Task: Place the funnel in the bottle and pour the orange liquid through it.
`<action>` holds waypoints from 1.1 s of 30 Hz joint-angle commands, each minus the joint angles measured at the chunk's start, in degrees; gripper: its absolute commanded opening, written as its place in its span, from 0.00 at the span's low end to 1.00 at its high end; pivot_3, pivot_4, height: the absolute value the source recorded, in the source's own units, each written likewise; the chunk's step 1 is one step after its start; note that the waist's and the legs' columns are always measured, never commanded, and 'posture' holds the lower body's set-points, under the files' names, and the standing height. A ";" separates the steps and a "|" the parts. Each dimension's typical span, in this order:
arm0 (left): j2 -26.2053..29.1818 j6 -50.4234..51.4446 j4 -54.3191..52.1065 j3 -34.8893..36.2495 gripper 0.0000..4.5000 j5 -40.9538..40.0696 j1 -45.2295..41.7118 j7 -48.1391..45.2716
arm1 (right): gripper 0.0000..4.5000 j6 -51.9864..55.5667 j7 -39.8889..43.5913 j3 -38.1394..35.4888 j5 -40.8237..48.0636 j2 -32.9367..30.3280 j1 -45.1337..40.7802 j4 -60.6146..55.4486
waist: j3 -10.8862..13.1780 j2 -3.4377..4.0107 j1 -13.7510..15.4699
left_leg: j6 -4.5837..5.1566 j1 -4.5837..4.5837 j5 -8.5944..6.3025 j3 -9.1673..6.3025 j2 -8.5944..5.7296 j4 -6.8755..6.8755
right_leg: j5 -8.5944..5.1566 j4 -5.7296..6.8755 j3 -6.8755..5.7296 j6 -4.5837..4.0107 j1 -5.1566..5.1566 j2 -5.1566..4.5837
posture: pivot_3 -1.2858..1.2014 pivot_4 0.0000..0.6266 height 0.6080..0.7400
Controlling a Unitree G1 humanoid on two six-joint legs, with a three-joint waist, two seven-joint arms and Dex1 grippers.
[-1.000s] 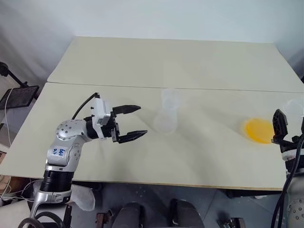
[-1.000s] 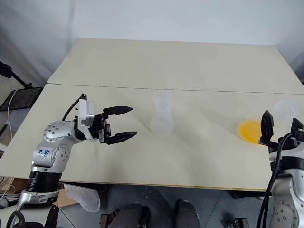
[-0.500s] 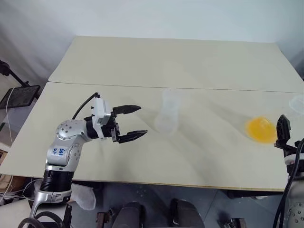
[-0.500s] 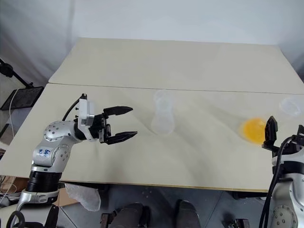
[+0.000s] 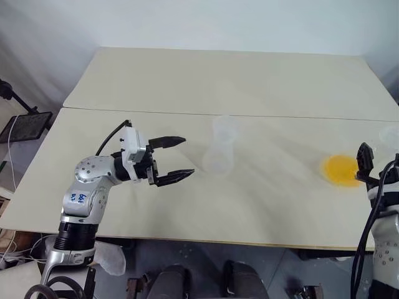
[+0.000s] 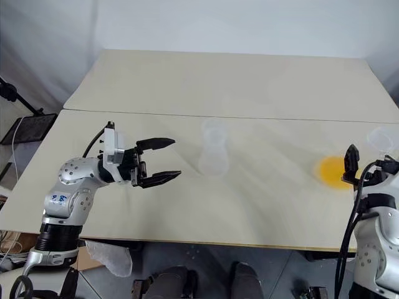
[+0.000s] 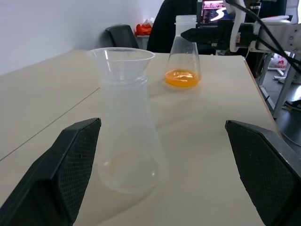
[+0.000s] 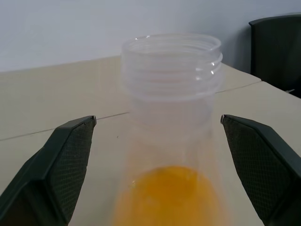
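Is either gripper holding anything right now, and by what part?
Nothing held. Left gripper is open beside the bottle; right gripper is open around the orange liquid's flask.

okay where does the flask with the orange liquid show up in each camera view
Left eye view: flask with the orange liquid, far right on the table, beside the right pincer.
Right eye view: same spot.
Left wrist view: background, behind the funnel-topped bottle.
Right wrist view: close up, centre, between the fingers.
Shared landmark: the orange pool itself.

Head pair looking down over table (image 5: 262, 81), wrist cameras low (flask (image 7: 182, 61) shared)
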 commanded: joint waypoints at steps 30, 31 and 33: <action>0.50 -1.82 -1.13 0.95 1.00 -0.39 0.03 1.06 | 0.54 5.87 2.24 9.34 -1.63 -5.48 -10.56 -4.79 | 0.13 0.23 -0.96 | -0.02 -0.04 0.02 0.00 0.04 -0.01 | 0.00 0.04 -0.02 0.00 -0.07 0.02 | 0.52 0.24 1.00; 0.53 -1.85 -1.22 0.98 1.00 -0.38 0.30 1.09 | 0.54 9.18 1.41 11.39 -2.28 -6.65 -11.51 -7.18 | 0.12 0.23 -1.05 | -0.03 -0.04 0.02 0.00 0.04 -0.02 | 0.00 0.04 -0.02 0.00 -0.07 0.01 | 0.52 0.24 1.00; 0.54 -1.87 -1.33 1.01 1.00 -0.37 0.61 1.18 | 0.54 13.29 -0.11 14.16 -4.30 -8.07 -12.76 -10.17 | 0.13 0.23 -1.11 | -0.03 -0.06 0.02 -0.01 0.04 -0.02 | 0.00 0.02 -0.02 0.00 -0.07 -0.01 | 0.52 0.24 1.00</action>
